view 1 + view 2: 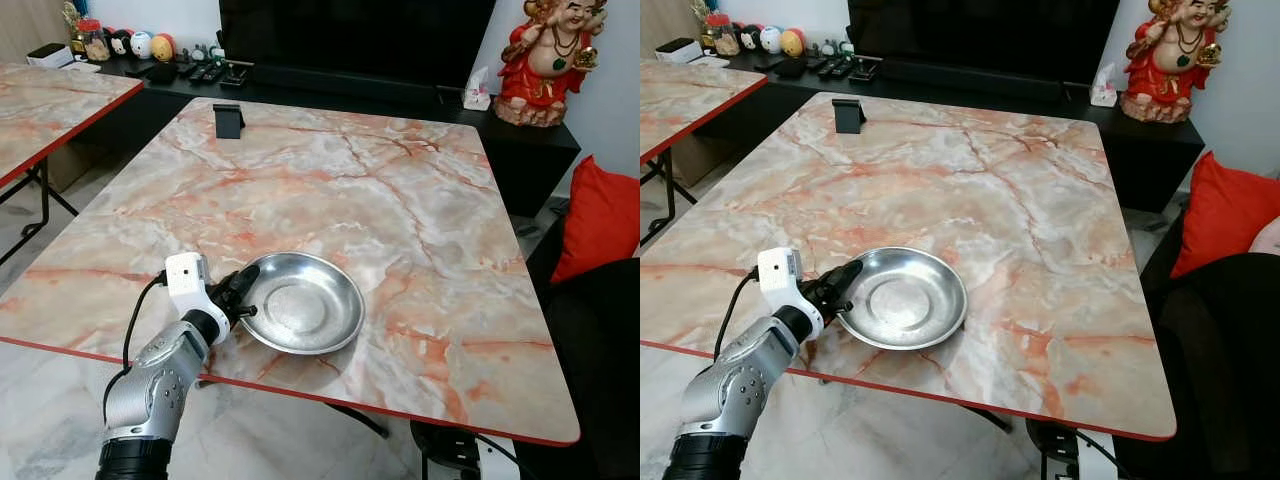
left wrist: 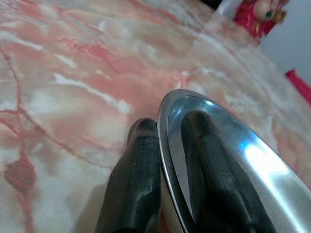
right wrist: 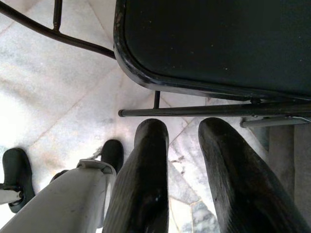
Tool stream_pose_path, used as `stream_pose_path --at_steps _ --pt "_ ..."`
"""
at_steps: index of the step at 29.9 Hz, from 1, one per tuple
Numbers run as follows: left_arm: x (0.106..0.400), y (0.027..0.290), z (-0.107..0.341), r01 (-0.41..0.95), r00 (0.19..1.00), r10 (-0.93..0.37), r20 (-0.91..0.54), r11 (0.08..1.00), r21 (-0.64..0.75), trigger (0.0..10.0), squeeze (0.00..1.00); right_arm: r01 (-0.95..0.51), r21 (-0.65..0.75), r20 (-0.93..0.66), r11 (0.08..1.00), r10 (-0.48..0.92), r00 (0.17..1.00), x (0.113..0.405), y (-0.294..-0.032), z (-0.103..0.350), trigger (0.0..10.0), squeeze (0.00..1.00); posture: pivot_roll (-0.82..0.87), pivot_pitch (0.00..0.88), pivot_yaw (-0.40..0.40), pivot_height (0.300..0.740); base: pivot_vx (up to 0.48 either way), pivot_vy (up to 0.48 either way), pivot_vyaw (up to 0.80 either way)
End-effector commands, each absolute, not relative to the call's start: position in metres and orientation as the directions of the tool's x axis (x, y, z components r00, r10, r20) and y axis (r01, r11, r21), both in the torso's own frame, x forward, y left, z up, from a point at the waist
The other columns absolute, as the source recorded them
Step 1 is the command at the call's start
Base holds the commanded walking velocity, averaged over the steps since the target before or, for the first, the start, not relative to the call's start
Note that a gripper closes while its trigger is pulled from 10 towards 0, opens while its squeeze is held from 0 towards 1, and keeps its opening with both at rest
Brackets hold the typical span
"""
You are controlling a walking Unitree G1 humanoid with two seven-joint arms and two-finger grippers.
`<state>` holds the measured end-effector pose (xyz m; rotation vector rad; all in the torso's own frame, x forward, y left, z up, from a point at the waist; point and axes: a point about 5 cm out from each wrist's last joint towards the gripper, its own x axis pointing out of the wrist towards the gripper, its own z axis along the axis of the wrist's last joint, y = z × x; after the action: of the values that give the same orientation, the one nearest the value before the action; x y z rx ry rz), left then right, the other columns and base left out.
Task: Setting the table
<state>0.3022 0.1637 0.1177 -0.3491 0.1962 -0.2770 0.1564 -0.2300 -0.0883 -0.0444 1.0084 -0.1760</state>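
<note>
A shallow steel dish (image 1: pixel 305 302) lies on the marble-patterned table (image 1: pixel 330 190), close to its near edge. My left gripper (image 1: pixel 243 292) is shut on the dish's left rim. In the left wrist view one finger (image 2: pixel 136 179) is outside the rim and the other finger (image 2: pixel 214 170) is inside the dish (image 2: pixel 262 165). My right gripper (image 3: pixel 182 160) hangs idle over the floor beside a black chair seat (image 3: pixel 214 43), its fingers apart with nothing between them.
A small black stand (image 1: pixel 229 121) sits at the table's far left edge. A second marble table (image 1: pixel 45 105) is at the left. A dark sideboard (image 1: pixel 330 85) with a red statue (image 1: pixel 545 60) lies beyond. A red cushion (image 1: pixel 600 220) is at the right.
</note>
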Motion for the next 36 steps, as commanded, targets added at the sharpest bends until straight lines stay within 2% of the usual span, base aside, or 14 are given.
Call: stream_pose_path --at_steps 1,5,7,12,13,14,15,31,32,33,34,36 --pt "0.301 0.165 0.112 0.232 0.941 -0.297 -0.162 0.915 -0.330 10.0 0.00 0.126 -0.124 -0.838 0.984 -0.171 0.518 0.157 -0.234 -0.087 10.0 0.00 0.11 0.000 -0.064 0.740 0.000 0.000 0.00" --pt "0.301 0.166 0.110 0.231 0.939 -0.294 -0.177 0.923 -0.309 10.0 0.00 0.125 -0.124 -0.838 0.984 -0.172 0.517 0.157 -0.234 -0.087 10.0 0.00 0.11 0.000 -0.066 0.740 0.000 0.000 0.00" --pt "0.299 0.168 0.103 0.228 0.932 -0.281 -0.227 0.945 -0.235 10.0 0.00 0.124 -0.124 -0.839 0.984 -0.171 0.517 0.157 -0.234 -0.087 10.0 0.00 0.11 0.000 -0.066 0.740 0.000 0.000 0.00" --pt "0.299 0.169 0.101 0.225 0.931 -0.281 -0.235 0.945 -0.237 10.0 0.00 0.122 -0.124 -0.839 0.985 -0.169 0.517 0.157 -0.234 -0.087 10.0 0.00 0.11 0.000 -0.068 0.740 0.000 0.000 0.00" --pt "0.299 0.170 0.100 0.227 0.929 -0.281 -0.242 0.947 -0.226 10.0 0.76 0.121 -0.123 -0.840 0.985 -0.169 0.516 0.157 -0.234 -0.087 10.0 0.00 0.11 0.000 -0.068 0.740 0.000 0.000 0.00" --pt "0.299 0.170 0.100 0.228 0.928 -0.281 -0.243 0.947 -0.225 10.0 0.76 0.121 -0.123 -0.840 0.985 -0.168 0.516 0.157 -0.234 -0.087 10.0 0.00 0.11 0.000 -0.068 0.740 0.000 0.000 0.00" --pt "0.299 0.170 0.100 0.228 0.928 -0.281 -0.243 0.947 -0.224 10.0 1.00 0.121 -0.123 -0.840 0.985 -0.168 0.516 0.157 -0.234 -0.087 10.0 0.00 0.11 0.000 -0.068 0.740 0.000 0.000 0.00" --pt "0.304 0.172 0.107 0.237 0.937 -0.271 -0.222 0.957 -0.166 10.0 1.00 0.116 -0.121 -0.840 0.986 -0.164 0.517 0.157 -0.234 -0.087 10.0 0.00 0.12 0.000 -0.071 0.740 0.000 0.000 0.00" --pt "0.305 0.172 0.110 0.239 0.940 -0.268 -0.208 0.958 -0.157 10.0 0.91 0.115 -0.121 -0.840 0.986 -0.164 0.517 0.157 -0.234 -0.087 10.0 0.00 0.12 0.000 -0.071 0.740 0.000 0.000 0.00" --pt "0.305 0.172 0.111 0.238 0.942 -0.267 -0.203 0.959 -0.156 10.0 0.91 0.116 -0.121 -0.840 0.986 -0.164 0.517 0.157 -0.234 -0.087 10.0 0.00 0.12 0.000 -0.071 0.740 0.000 0.000 0.00" --pt "0.306 0.172 0.114 0.234 0.948 -0.260 -0.183 0.960 -0.155 10.0 0.00 0.115 -0.121 -0.840 0.986 -0.163 0.517 0.157 -0.234 -0.087 10.0 0.00 0.12 0.000 -0.071 0.740 0.000 0.000 0.00" --pt "0.308 0.173 0.119 0.224 0.957 -0.248 -0.153 0.961 -0.161 10.0 0.00 0.116 -0.121 -0.841 0.986 -0.163 0.517 0.157 -0.234 -0.087 10.0 0.00 0.12 0.000 -0.071 0.740 0.000 0.000 0.00"
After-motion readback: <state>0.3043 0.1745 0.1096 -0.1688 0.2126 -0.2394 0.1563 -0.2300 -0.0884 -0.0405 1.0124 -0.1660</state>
